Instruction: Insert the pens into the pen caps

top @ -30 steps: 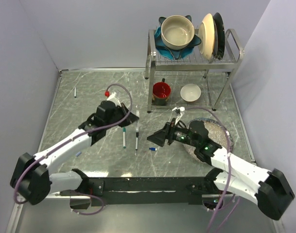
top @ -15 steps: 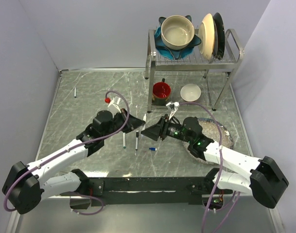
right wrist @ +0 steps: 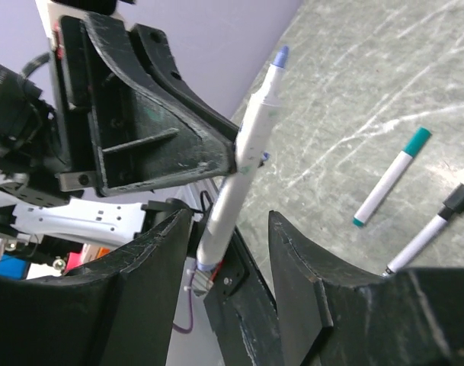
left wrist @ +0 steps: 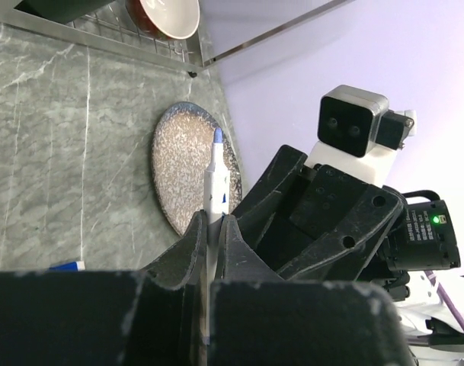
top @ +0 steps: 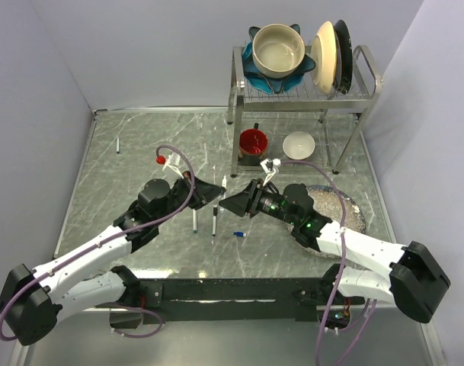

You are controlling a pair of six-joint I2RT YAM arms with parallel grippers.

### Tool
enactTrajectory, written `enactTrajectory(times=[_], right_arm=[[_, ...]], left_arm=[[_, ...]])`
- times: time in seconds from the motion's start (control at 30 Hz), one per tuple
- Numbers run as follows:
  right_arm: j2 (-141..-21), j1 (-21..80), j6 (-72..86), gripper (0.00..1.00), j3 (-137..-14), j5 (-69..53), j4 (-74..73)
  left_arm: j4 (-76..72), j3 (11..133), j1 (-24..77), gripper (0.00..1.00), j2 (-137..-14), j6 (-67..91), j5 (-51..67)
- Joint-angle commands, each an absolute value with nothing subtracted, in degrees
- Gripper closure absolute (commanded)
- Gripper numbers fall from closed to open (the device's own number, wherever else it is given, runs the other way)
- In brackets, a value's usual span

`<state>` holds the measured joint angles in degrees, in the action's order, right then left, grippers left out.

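Our left gripper reaches rightward and our right gripper leftward, tip to tip. The left jaws pinch a blue-tipped pen. The right jaws stand spread on either side of its lower end, gaps showing. A second ago the grippers were apart and the right jaws wider.

I can read nothing here. The raised pen carries a small blue print on its white barrel, but it is too small and blurred to make out in either wrist view.
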<state>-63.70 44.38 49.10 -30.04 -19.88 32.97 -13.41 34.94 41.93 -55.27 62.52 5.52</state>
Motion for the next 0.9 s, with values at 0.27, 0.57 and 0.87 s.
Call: enactTrajectory(times=[0.27,0.57,0.87], right_arm=[[-66.88,46.4,51.33,0.62,-33.66,-20.13,38.59],[-64.95,46.58,49.58,1.0,-32.96,-17.93,37.19],[-57.49,46.58,43.7,1.0,-30.42,-14.59,30.07]], left_arm=[[-16.43,34.28,42.89,0.99,-52.83,62.75,1.5],[-14.34,34.98,42.98,0.47,-51.6,63.1,0.18],[9.01,40.16,42.89,0.16,-48.52,74.32,-18.68]])
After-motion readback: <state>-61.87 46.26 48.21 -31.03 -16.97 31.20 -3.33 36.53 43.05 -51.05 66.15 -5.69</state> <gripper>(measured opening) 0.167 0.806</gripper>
